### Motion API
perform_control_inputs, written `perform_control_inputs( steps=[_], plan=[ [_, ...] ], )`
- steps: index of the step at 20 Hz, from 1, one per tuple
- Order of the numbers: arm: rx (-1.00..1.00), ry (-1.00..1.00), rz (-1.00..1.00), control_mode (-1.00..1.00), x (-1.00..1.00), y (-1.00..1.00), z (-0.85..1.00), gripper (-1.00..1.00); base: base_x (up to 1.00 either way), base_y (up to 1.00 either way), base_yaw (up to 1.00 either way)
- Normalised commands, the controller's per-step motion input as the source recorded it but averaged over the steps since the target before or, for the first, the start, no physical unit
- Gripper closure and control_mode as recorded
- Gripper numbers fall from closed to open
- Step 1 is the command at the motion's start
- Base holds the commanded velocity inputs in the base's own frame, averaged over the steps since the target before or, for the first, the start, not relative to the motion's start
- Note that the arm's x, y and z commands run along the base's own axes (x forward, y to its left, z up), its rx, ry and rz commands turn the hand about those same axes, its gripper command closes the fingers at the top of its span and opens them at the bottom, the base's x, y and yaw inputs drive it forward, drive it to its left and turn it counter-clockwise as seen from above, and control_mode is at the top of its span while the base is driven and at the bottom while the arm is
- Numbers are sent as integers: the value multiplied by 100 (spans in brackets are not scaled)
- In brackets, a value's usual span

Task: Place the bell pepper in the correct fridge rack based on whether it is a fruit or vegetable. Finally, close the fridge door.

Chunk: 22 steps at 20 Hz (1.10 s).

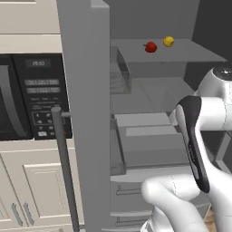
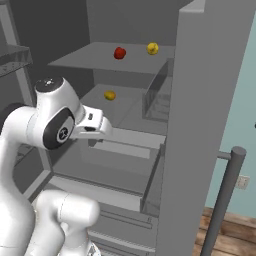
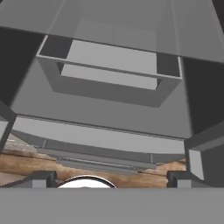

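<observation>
The red bell pepper (image 1: 151, 46) (image 2: 119, 52) rests on the upper fridge rack (image 1: 190, 53) (image 2: 85, 60), beside a yellow fruit (image 1: 168, 41) (image 2: 152, 48). The fridge door (image 1: 86, 113) (image 2: 210, 125) stands wide open. My gripper (image 3: 111, 178) is open and holds nothing; its fingertips (image 3: 43, 177) sit far apart. It is well below the pepper and looks down at an open grey drawer (image 3: 109, 78) low in the fridge.
A second yellow fruit (image 2: 110, 95) lies on the middle shelf. The door's long bar handle (image 1: 63, 158) (image 2: 225, 200) juts out toward me. A black microwave (image 1: 31, 97) and cream cabinets lie left of the door. Wooden floor (image 3: 26, 164) shows below the fridge.
</observation>
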Motion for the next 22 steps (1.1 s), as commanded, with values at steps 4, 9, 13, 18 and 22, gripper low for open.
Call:
perform_control_inputs(
  steps=[4,9,13,18,22],
  plan=[
    [0,0,0,-100,0,0,0,-100,0,0,0],
    [0,5,0,-100,-25,0,-2,-100,0,0,0],
    [0,3,0,100,-14,0,-1,-100,-36,0,0],
    [0,0,0,100,0,0,0,-100,-58,0,0],
    [0,0,0,100,0,0,0,-100,-53,0,0]
  ],
)
